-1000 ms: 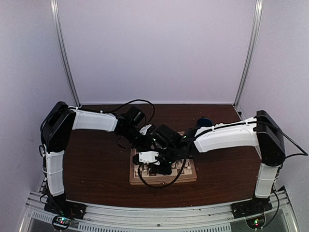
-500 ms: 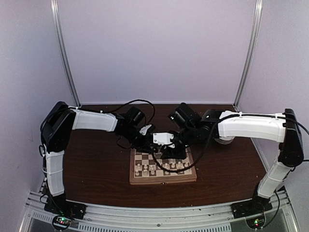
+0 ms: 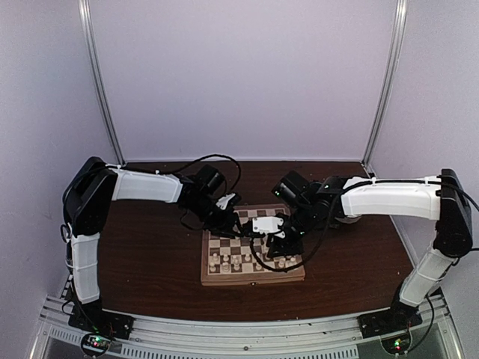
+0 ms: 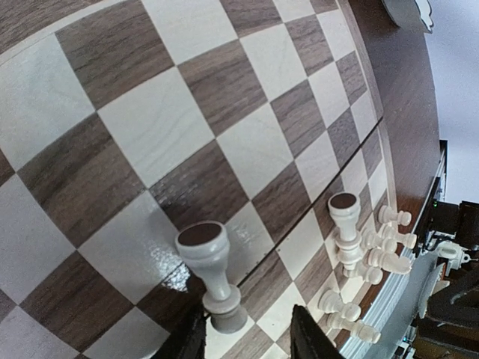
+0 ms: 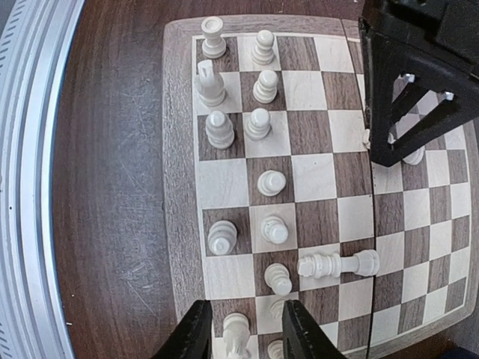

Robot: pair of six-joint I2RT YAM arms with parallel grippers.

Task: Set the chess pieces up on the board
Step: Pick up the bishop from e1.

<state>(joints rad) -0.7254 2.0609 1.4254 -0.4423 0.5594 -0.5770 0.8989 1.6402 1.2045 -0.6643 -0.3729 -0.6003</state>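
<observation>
Chessboard (image 3: 247, 279) with a light wood rim lies mid-table between two robot arms. Cream chess pieces (image 5: 265, 86) stand mostly in its two nearest rows. The second row looks filled as far as it shows, while the nearest row has at least one bare square. One taller piece (image 5: 337, 264) lies on its side in the third row, towards the right. Left gripper (image 4: 251, 336) sits low over the far left of the board, jaws part open astride another piece lying on its side; one finger is clear of it, so it does not look clamped. Right gripper (image 5: 247, 329) hovers higher over the near right rows, jaws apart, holding nothing. Set-up seems well along; the two fallen pieces and the gaps remain
</observation>
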